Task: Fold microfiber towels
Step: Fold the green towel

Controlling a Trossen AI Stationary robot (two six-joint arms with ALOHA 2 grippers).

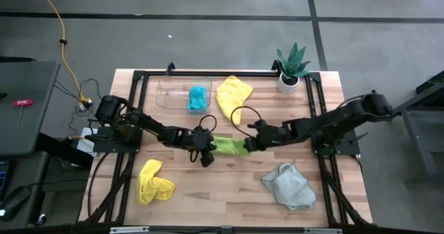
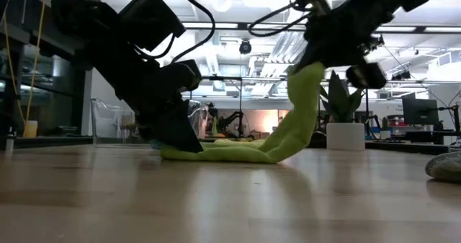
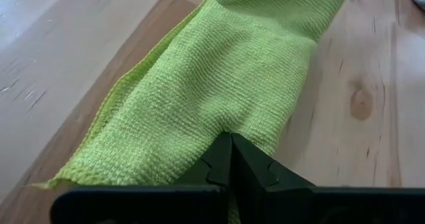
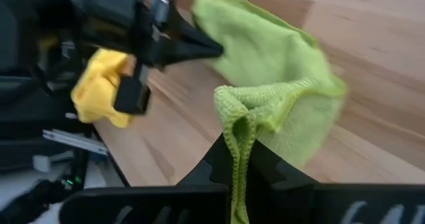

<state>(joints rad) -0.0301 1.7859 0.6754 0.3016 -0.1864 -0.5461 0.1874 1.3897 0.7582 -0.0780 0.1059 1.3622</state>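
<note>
Tabletop centre: lime towel pinched between left claw, right claw.

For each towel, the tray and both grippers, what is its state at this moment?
lime green towel: stretched between both grippers, right end lifted.
left gripper: shut on it.
right gripper: shut on it.
teal towel: in clear tray.
yellow towel: lying loose.
second yellow towel: crumpled.
grey towel: crumpled.

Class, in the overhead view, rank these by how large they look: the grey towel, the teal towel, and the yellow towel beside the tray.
Largest to smallest:
1. grey towel, crumpled.
2. yellow towel, lying loose.
3. teal towel, clearly smallest, lying in the clear tray.
</note>
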